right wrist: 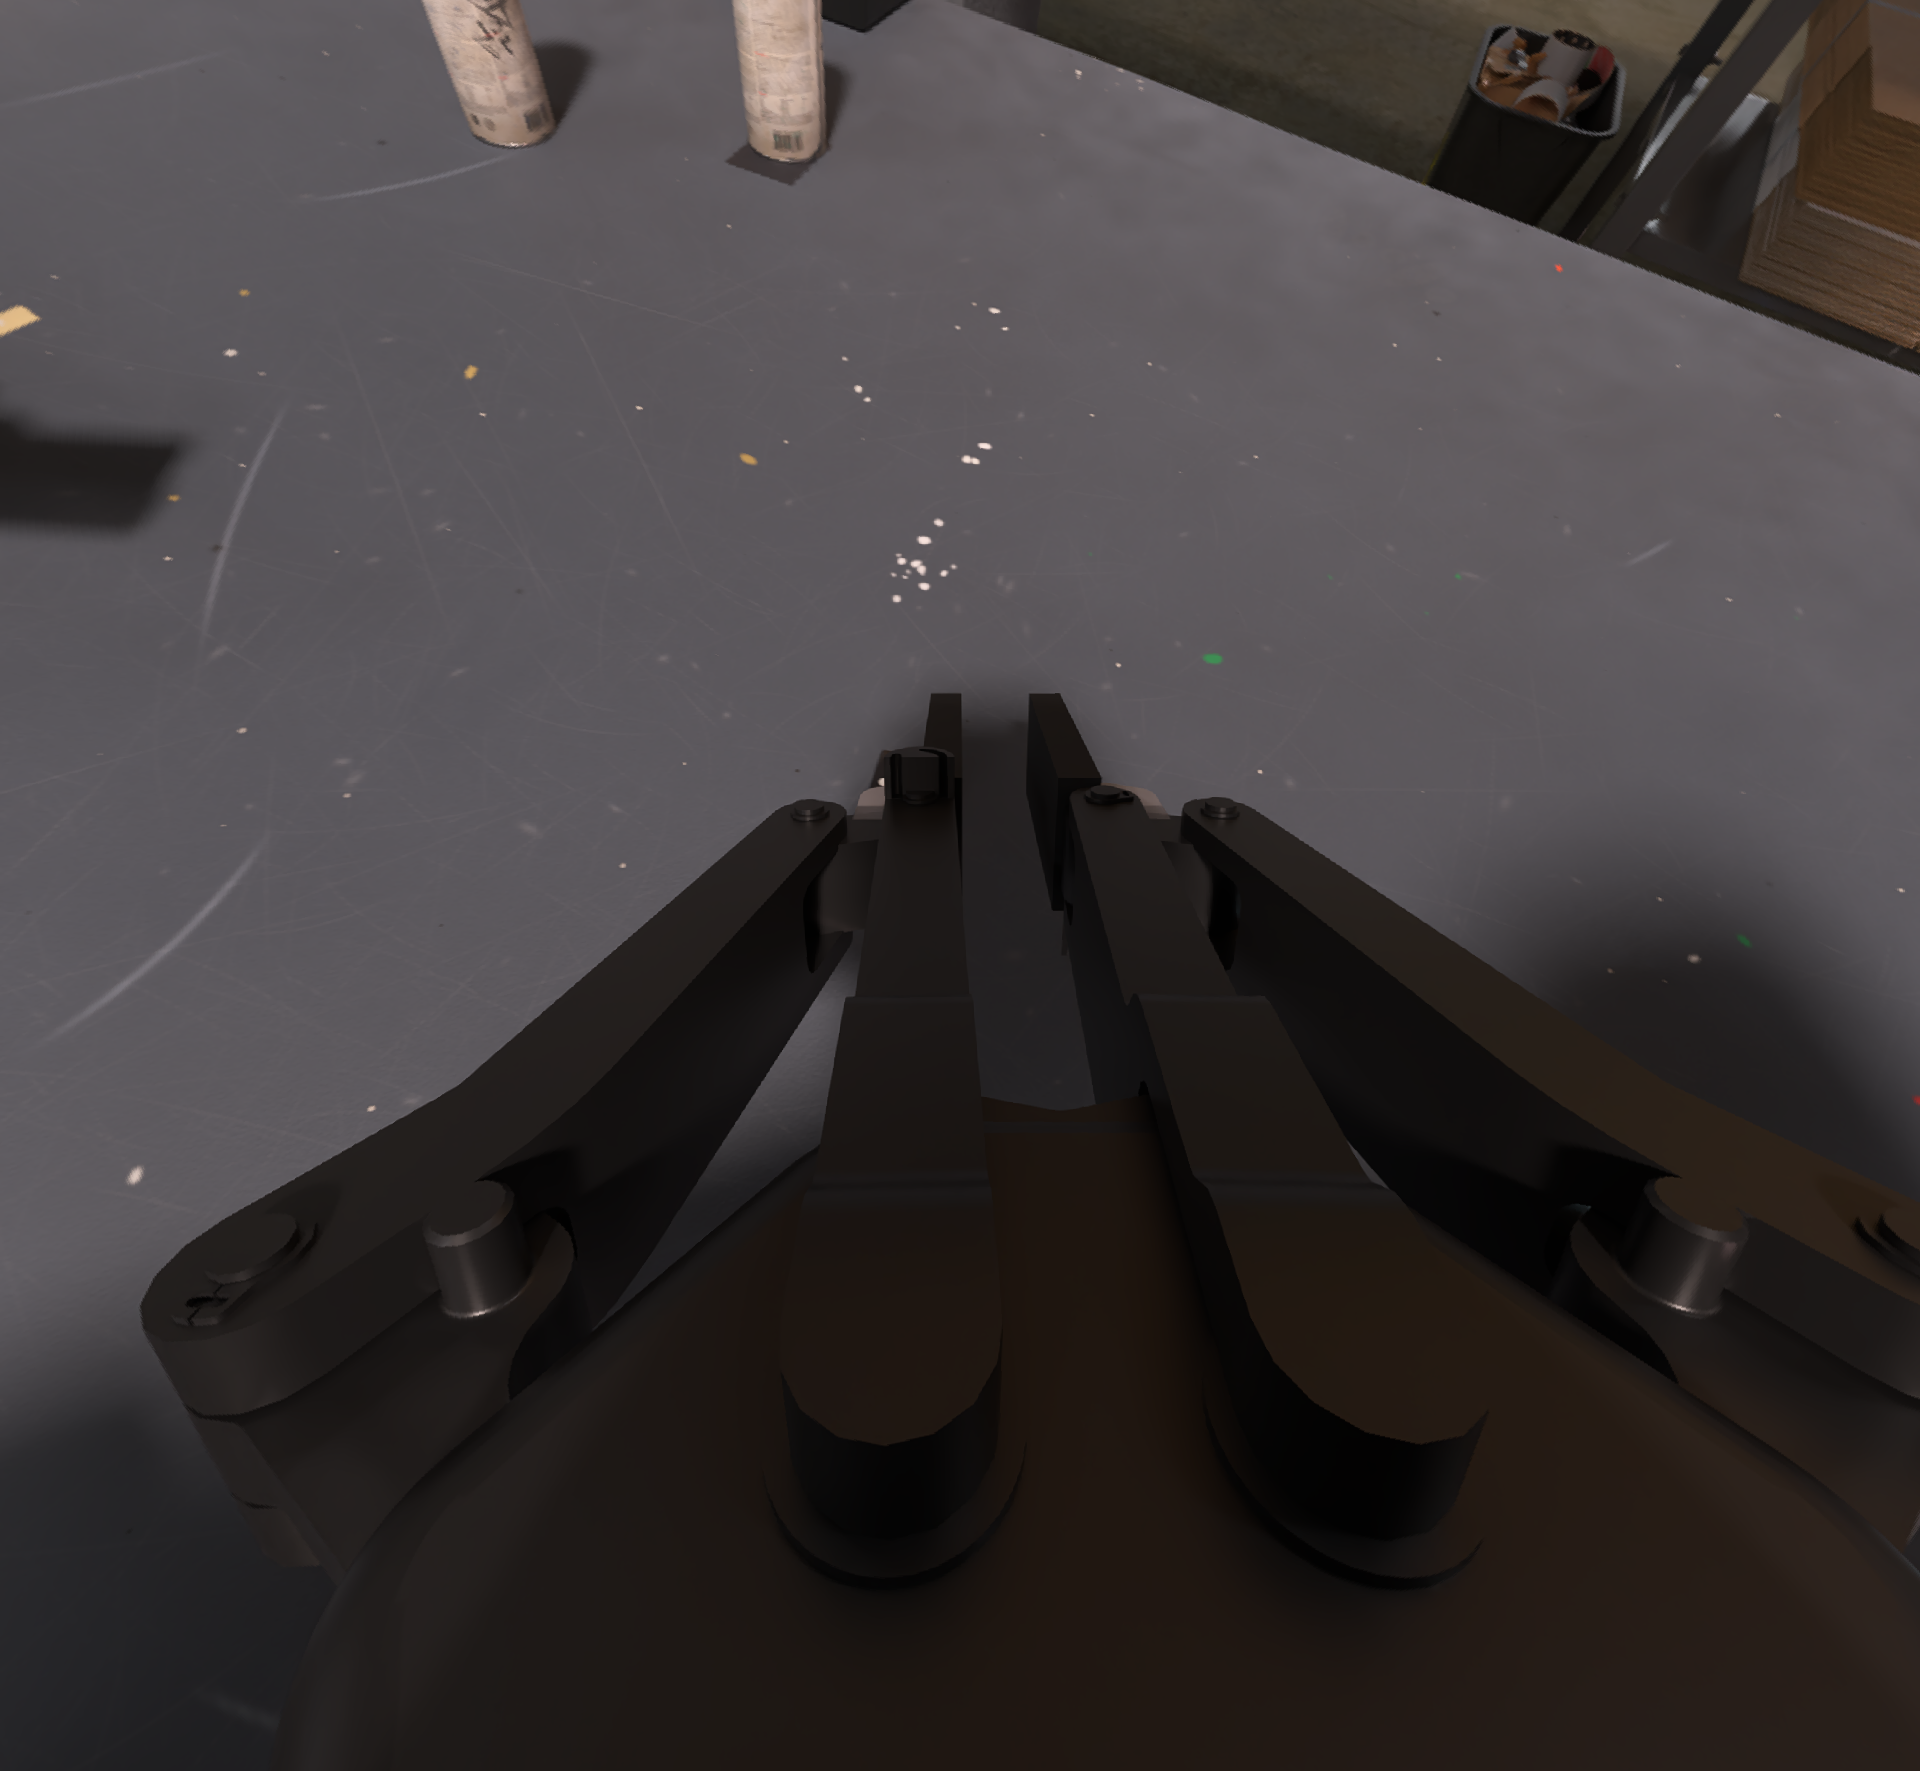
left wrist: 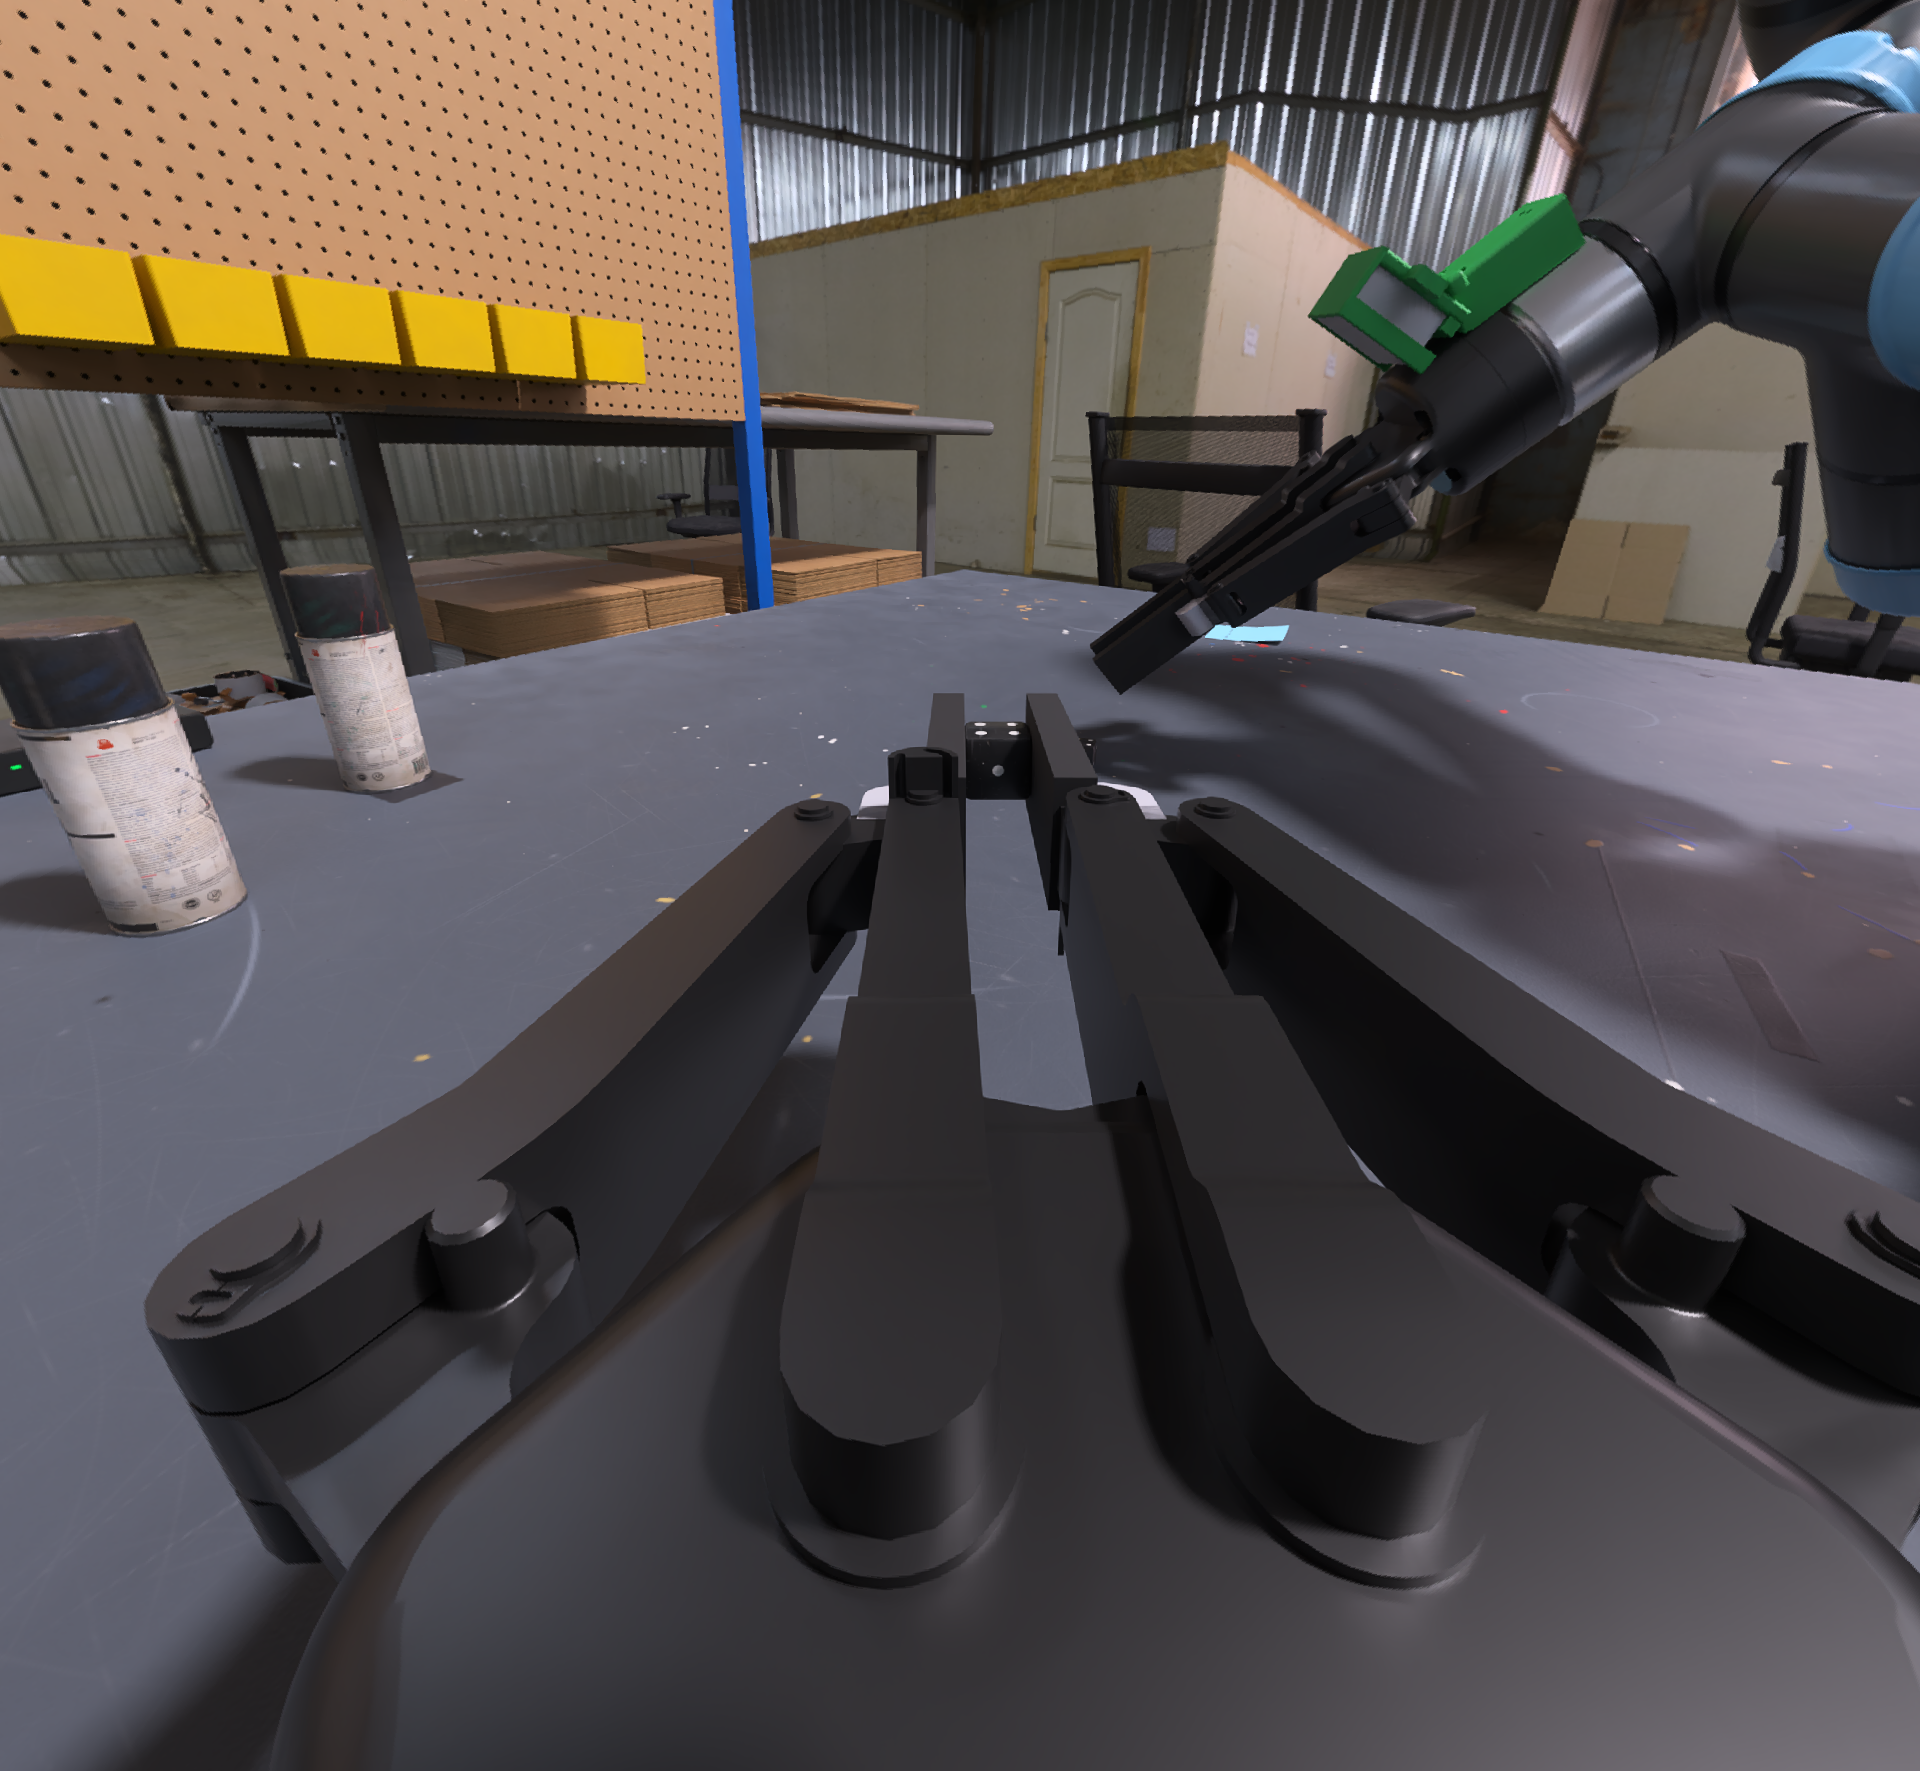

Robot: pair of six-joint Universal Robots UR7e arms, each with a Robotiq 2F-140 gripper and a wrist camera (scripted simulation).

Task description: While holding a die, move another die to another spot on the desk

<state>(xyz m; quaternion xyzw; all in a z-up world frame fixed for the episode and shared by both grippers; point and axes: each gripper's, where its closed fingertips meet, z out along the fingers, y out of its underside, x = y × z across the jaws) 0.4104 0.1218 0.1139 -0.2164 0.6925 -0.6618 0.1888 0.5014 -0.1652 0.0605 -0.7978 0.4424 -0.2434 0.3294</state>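
In the left wrist view, a black die (left wrist: 995,757) with white pips sits pinched between the tips of the left gripper (left wrist: 995,734), low over the gray desk (left wrist: 623,890). Its top face shows several pips and the face toward the camera shows one. Beyond it the right gripper (left wrist: 1153,646) slants down toward the desk, its fingers drawn close together with something small and gray at their tips; that is not a second die. Two spray cans (left wrist: 358,677) with dark caps stand upright on the desk to the left, well apart from the die. A row of yellow bins (left wrist: 312,313) hangs on the pegboard (left wrist: 364,59); what they hold is hidden.

In the right wrist view, the right gripper (right wrist: 995,734) has its fingers narrowed to a slim gap above the desk (right wrist: 1247,474). The gap is dark, but nothing is held there. The two spray cans (right wrist: 774,33) stand at the far side. On the floor past the desk edge, a dark bin (right wrist: 1538,126) is filled with mixed scraps.
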